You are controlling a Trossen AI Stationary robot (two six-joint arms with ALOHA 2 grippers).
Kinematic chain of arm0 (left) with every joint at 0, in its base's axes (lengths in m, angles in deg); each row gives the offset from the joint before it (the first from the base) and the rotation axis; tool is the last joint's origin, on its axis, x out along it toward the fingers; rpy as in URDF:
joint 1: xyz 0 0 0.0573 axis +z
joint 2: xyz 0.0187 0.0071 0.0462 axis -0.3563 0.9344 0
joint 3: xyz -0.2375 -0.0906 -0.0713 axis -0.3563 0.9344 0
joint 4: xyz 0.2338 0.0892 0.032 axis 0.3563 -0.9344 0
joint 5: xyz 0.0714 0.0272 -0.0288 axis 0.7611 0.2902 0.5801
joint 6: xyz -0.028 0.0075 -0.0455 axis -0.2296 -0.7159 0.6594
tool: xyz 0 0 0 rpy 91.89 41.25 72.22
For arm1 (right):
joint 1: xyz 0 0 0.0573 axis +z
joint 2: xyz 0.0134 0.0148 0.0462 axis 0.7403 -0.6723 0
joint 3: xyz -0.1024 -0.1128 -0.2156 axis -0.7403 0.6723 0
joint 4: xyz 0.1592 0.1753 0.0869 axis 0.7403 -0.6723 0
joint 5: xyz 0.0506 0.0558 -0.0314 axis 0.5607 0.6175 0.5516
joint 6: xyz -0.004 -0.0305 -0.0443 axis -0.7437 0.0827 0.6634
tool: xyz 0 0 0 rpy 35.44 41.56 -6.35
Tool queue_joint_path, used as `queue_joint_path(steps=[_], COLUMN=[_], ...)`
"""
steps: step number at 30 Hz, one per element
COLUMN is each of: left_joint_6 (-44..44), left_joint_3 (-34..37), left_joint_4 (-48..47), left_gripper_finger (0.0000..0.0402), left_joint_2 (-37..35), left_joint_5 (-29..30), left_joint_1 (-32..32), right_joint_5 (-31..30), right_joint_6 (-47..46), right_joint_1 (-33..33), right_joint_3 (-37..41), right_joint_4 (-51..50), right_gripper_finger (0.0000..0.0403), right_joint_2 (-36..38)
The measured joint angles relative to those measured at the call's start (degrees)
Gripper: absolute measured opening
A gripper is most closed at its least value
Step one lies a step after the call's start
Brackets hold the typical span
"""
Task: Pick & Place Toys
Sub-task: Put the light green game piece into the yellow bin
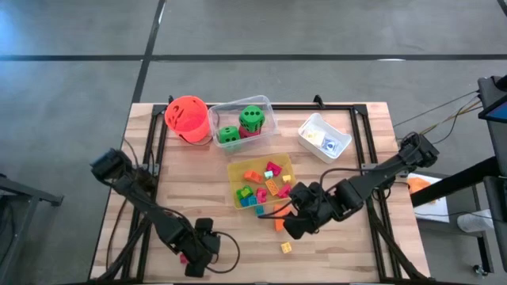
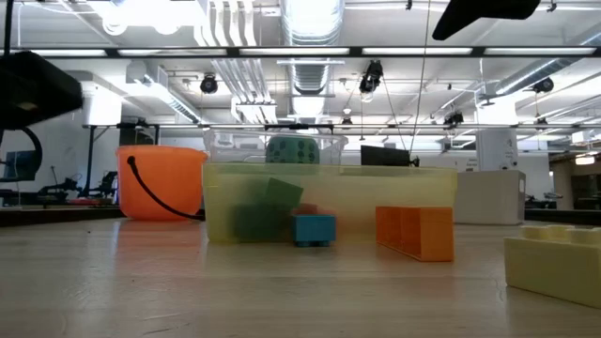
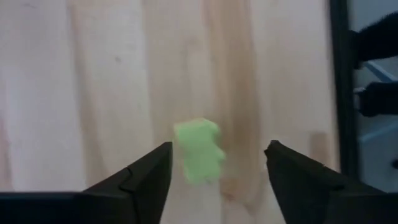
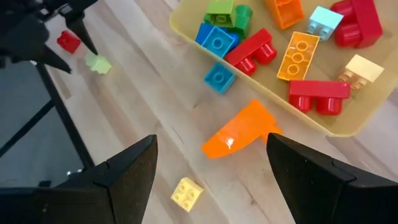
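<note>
Left claw (image 3: 214, 171): released, fingers spread on either side of a light green block (image 3: 199, 151) that lies on the bench (image 3: 93, 93), without touching it. In the high view this claw (image 1: 192, 255) sits near the front edge.

Right claw (image 4: 211, 165): released, above an orange block (image 4: 239, 130) lying just outside the yellow tray (image 4: 323, 127). A blue block (image 4: 219, 78) and a pale yellow block (image 4: 186, 193) lie nearby on the bench. The tray holds more red, orange, blue and green blocks. Two green dice (image 1: 252, 117) sit in the clear tray (image 1: 268, 107), beside the orange bucket (image 1: 187, 119).
</note>
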Motion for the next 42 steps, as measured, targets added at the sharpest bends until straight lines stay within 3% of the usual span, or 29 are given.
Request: queue_joint_path(steps=[5,28,32,38,42], left_joint_6=[0.57,1.25,1.53,1.47,1.47], left_joint_3=[0.00,0.04,0.04,0.04,0.04], left_joint_4=[0.46,0.52,0.83,3.32,5.03], left_gripper_finger=[0.0218,0.0211,0.0175,0.0085,0.0076], left_joint_2=[1.61,4.39,4.39,4.39,4.39], left_joint_5=[1.39,0.82,0.96,0.96,0.96], left_joint_1=[0.13,0.13,0.18,0.18,0.18], right_joint_5=[-0.74,-0.77,-0.77,-0.77,-0.77], right_joint_6=[-2.08,-2.41,-2.63,-2.60,-2.39], right_joint_1=[0.24,0.11,0.11,0.11,0.11], right_joint_3=[0.21,0.21,0.21,0.21,0.21], right_joint_4=[-0.07,-0.20,-0.13,-0.03,-0.03], right_gripper_finger=[0.0297,0.0297,0.0297,0.0297,0.0297], right_joint_2=[0.00,0.00,0.00,0.00,0.00])
